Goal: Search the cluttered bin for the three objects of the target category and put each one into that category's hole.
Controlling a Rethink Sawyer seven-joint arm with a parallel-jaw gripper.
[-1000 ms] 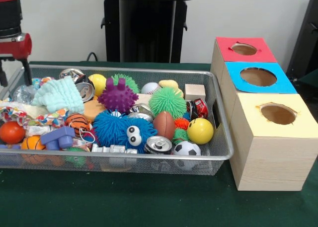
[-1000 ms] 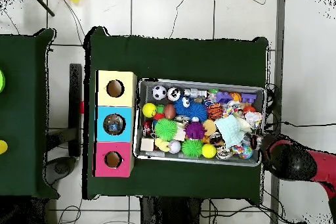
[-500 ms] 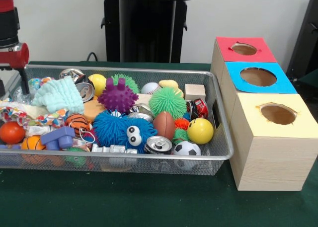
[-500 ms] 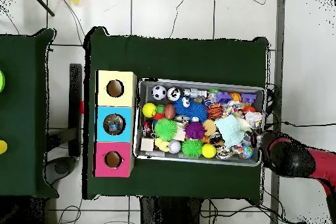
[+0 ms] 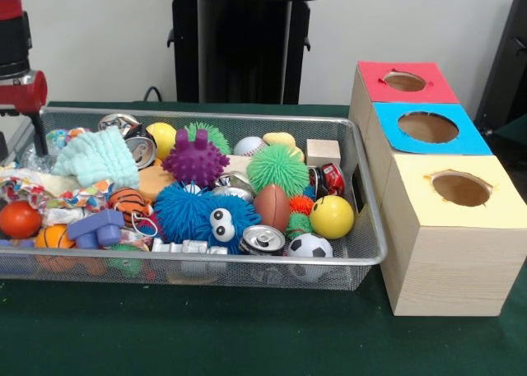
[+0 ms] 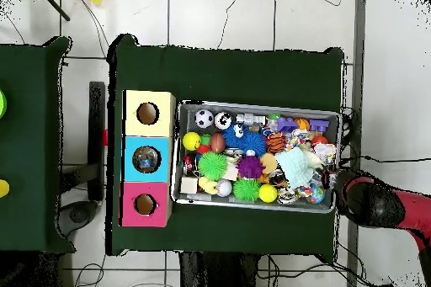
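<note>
From across the counter, the gripper (image 5: 23,133) hangs over the bin's (image 5: 247,261) 9 o'clock end, beside a crinkly clear bottle (image 5: 37,155); probably it is lining up a grab there. It stands nearly wide open. The red hole (image 5: 404,81) waits at 2 o'clock, farthest box.

From above, the arm (image 6: 375,204) sits at the bin's (image 6: 257,206) 3 o'clock edge, the red hole (image 6: 145,204) at 9 o'clock, well apart.
</note>
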